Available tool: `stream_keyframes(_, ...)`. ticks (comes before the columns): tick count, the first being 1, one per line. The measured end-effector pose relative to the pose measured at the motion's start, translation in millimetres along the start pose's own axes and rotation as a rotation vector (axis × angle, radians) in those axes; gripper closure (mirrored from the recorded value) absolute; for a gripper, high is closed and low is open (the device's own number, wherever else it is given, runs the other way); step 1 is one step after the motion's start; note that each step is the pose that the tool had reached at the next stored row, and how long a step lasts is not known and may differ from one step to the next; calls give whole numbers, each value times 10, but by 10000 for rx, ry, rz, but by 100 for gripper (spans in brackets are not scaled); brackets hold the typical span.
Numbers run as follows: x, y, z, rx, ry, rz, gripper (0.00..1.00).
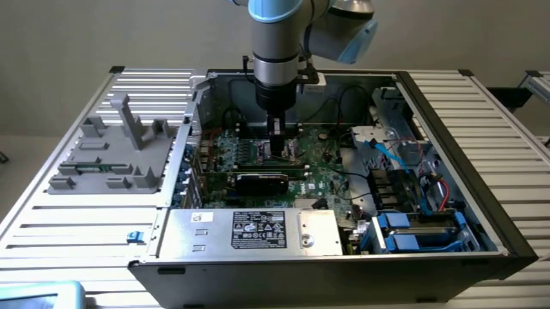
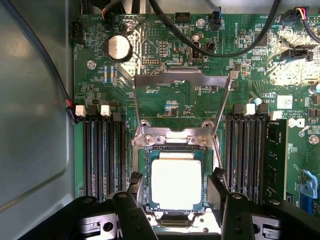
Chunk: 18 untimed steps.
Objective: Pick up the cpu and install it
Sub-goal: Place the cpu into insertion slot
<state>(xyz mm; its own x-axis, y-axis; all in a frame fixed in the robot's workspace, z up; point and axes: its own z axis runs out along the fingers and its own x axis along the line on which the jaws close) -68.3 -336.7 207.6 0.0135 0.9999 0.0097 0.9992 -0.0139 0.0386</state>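
Slatted desk (image 1: 86, 219), open computer case (image 1: 344, 277); my claw (image 2: 177, 176) hangs wide astride the cpu (image 2: 176, 184) lying in its socket (image 2: 146, 152), apparently untouched, cover (image 2: 182, 80) raised to let it in.

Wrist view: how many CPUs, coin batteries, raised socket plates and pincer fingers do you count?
cpu: 1
coin battery: 1
raised socket plate: 1
pincer fingers: 2
Total: 5
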Motion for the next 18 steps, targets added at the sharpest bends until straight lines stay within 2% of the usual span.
stream_keyframes(6,0,0,-1,1,18,2,38)
stream_keyframes(10,-1,0,2,2,142,7,38)
stream_keyframes(11,-1,0,4,1,155,7,38)
stream_keyframes(18,-3,0,5,2,174,8,38)
